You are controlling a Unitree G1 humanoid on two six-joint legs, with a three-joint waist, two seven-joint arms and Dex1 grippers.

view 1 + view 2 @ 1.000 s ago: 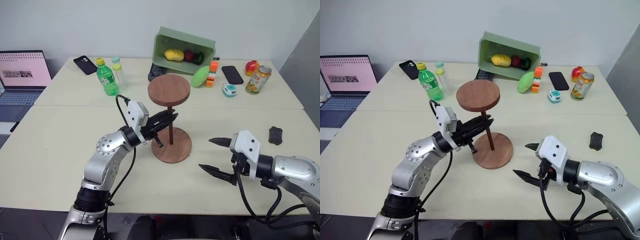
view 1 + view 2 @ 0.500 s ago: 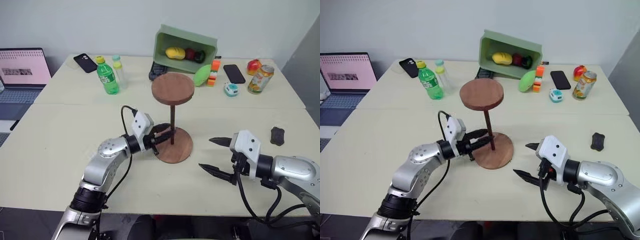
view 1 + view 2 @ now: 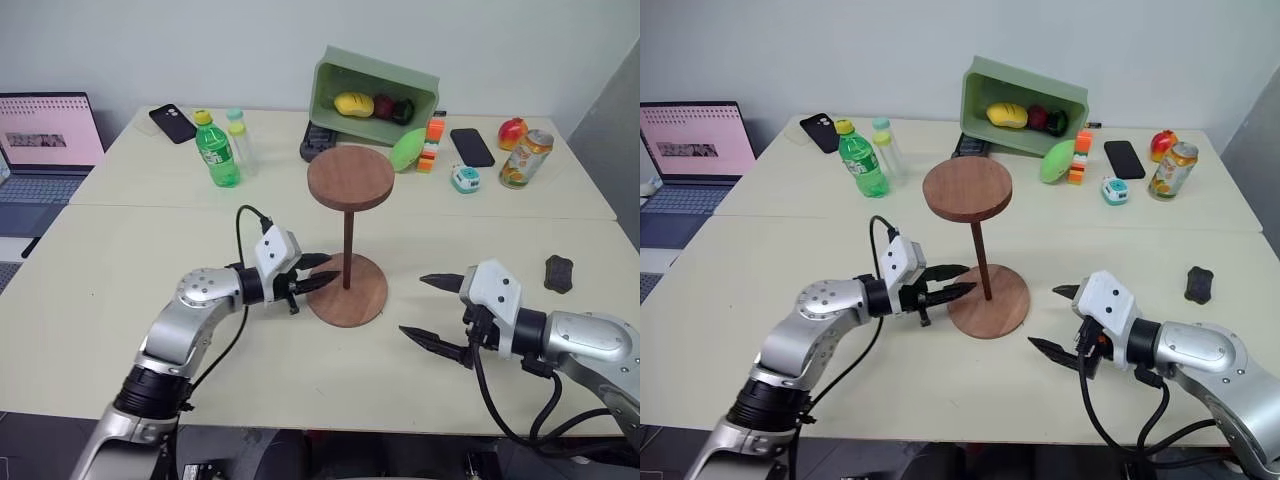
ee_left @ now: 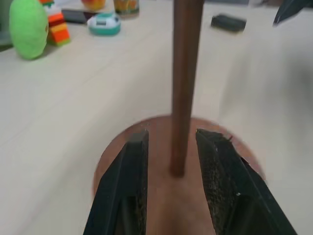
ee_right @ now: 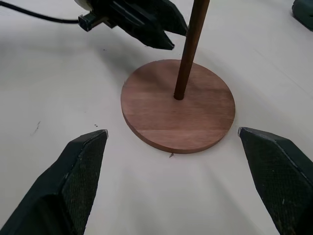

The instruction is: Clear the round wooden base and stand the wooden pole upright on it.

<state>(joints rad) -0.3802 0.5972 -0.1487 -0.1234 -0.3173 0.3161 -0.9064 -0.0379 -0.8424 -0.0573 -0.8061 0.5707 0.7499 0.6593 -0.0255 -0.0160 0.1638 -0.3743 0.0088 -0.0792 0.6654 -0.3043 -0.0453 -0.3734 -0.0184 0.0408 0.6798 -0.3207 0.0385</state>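
Your cream tabletop (image 3: 120, 270) carries, mid-frame, the flat reddish-brown round wooden base (image 3: 352, 302) with the thin dark wooden pole (image 3: 347, 245) upright, disc on top. Upper centre, a tipped green plastic bin (image 3: 372, 95) holds fruit. Left gripper (image 3: 322, 272) slightly parted beside the pole, right gripper (image 3: 428, 308) wide apart.

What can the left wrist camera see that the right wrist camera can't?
The left wrist view alone shows the green oval toy, the teal gadget and the left claw open, its fingers apart from the pole. The right wrist view alone shows the whole round wooden base and the open right claw in front of it. Both show the wooden pole standing upright in the base's middle.
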